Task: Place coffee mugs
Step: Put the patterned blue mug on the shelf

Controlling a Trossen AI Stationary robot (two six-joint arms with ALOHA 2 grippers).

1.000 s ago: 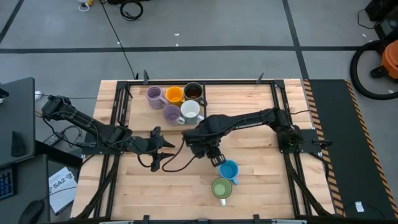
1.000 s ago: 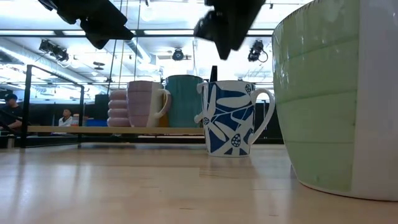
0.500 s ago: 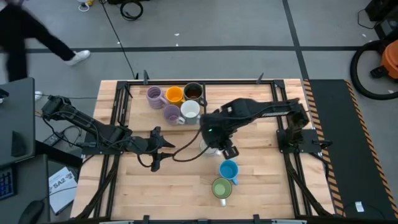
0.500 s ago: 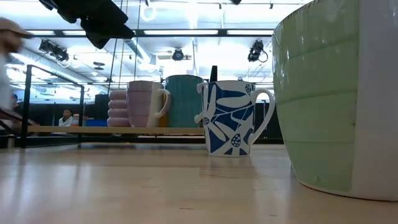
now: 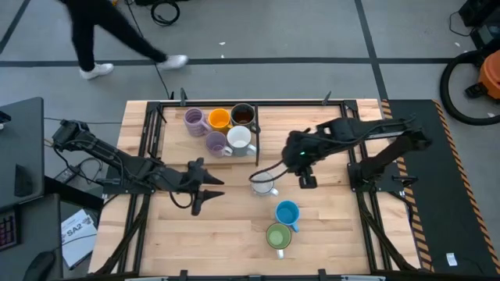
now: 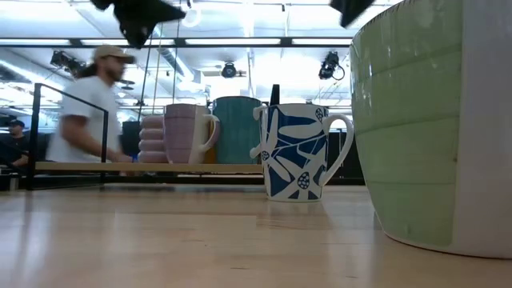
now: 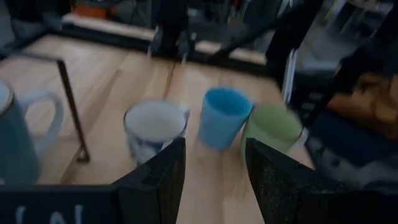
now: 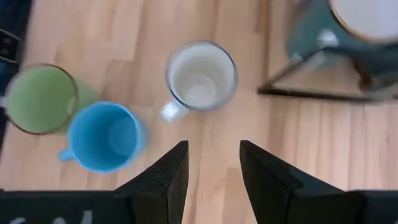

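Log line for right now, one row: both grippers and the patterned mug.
right gripper: open, empty, above table | left gripper: open, empty, starting to move | patterned mug: upright on table, free

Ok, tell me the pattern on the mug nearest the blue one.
White with a blue leaf pattern; the low view shows it best.

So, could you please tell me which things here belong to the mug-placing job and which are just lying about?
Part of the job:
- patterned mug
- blue mug
- green mug
- grouped mugs

Just lying about:
- orange vacuum
- paper sheet
- passing person
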